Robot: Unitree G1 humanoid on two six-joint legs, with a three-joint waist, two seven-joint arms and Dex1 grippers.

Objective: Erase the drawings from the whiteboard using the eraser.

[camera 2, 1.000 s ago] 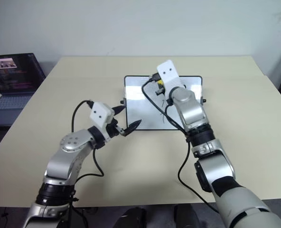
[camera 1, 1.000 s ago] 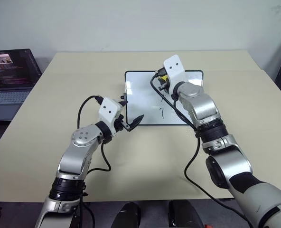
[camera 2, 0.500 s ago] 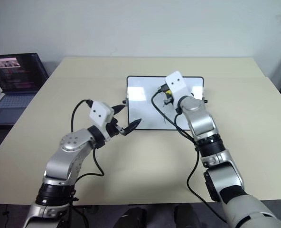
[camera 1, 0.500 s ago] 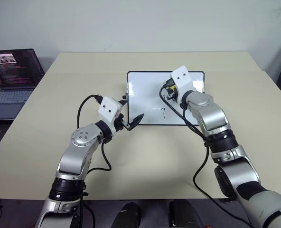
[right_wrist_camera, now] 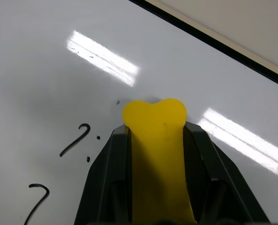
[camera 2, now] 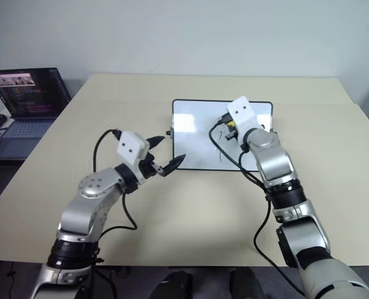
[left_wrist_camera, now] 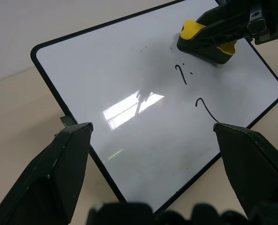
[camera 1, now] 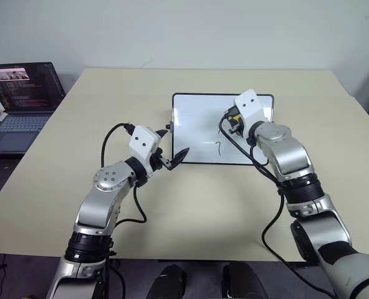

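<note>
Nearest: left gripper [camera 1: 174, 159] hanging over tan table [camera 1: 191, 205], just off near-left corner of whiteboard [camera 1: 194, 124]; fingers spread wide, nothing between, tips pointing twd board. In left wrist view both black fingers [left_wrist_camera: 47, 180] frame board's near edge.

Next out: whiteboard lying flat mid-table, black frame, glossy, ceiling lights reflected on surface. Drawings [left_wrist_camera: 197, 91] remaining around middle of board: hooked dotted mark [right_wrist_camera: 75, 140] and, nearer to robot, 7-like hook [left_wrist_camera: 205, 108]. Faint grey smudge on board by eraser in left wrist view. Small speck just beside eraser tip in right wrist view.

Further: right gripper [camera 1: 233, 119] over rt part of board, clamped tight on eraser [right_wrist_camera: 158, 154]; yellow block squeezed between black fingers [right_wrist_camera: 106, 178], rounded end sticking fwd past tips. Eraser end down at board surface just beyond dotted mark; actual contact not clear. Black cable looping from rt wrist across board's near edge.

Far left, off table: open laptop [camera 1: 23, 93], screen lit, on separate dark surface. Pale wall behind table.
</note>
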